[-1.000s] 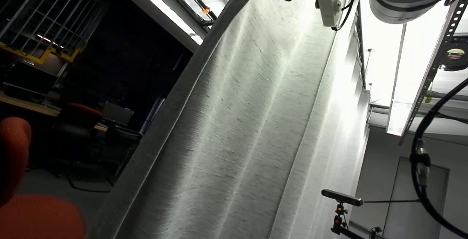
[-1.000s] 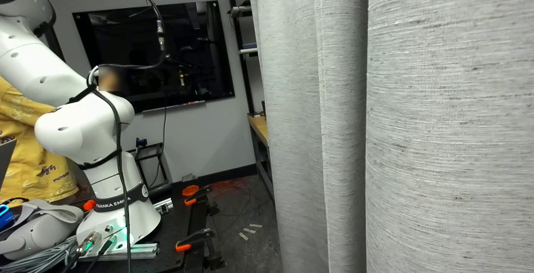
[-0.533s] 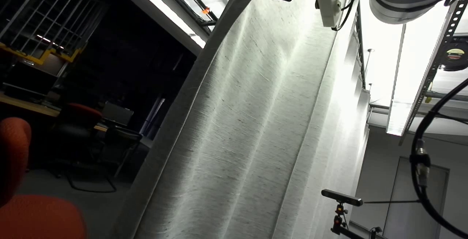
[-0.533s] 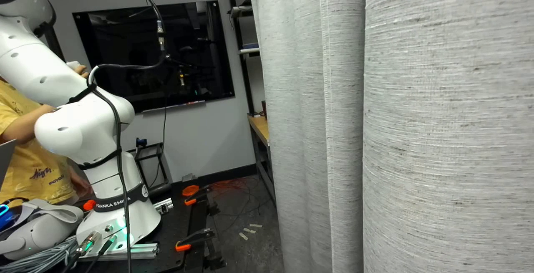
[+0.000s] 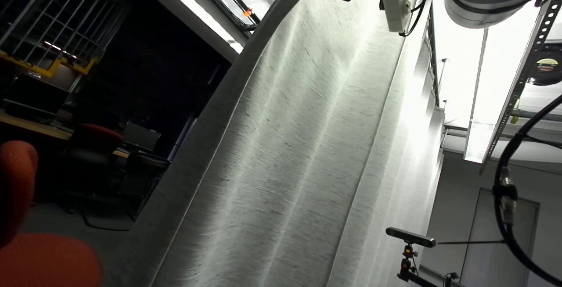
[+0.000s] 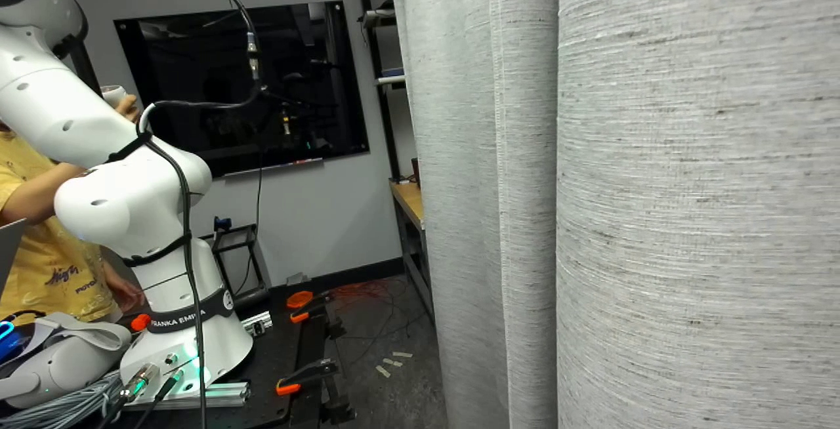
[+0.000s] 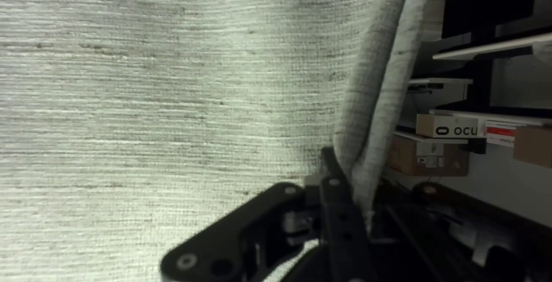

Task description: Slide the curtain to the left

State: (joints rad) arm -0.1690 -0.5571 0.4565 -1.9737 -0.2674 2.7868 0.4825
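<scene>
The end effector (image 7: 355,170) pinches the side edge of the curtain (image 7: 181,83). In the wrist view, a folded strip of this edge passes down between the two black fingers (image 7: 338,200), which are almost together, with only the cloth between them. One finger lies on the side of the curtain's wide face; the other is beyond the strip, dark and blurred, so its tip cannot be told exactly.

In an exterior view, the end effector is at the upper end of the visible curtain, and the edge of the cloth curves up to meet it; below, the curtain hangs in long folds. An orange chair (image 5: 48,260) is well apart from this held edge, and a small camera (image 5: 410,237) is seen in front of the curtain's opposite border.

In an exterior view, the white robot arm (image 6: 131,206) is left of the pale grey curtain, mounted on a black table (image 6: 277,347) which stands apart from it. A person (image 6: 62,258) in yellow, partly hidden by the arm, is well apart from the curtain. Past the curtain's pinched edge, the wrist view shows shelves (image 7: 496,47) carrying boxes (image 7: 448,126).
</scene>
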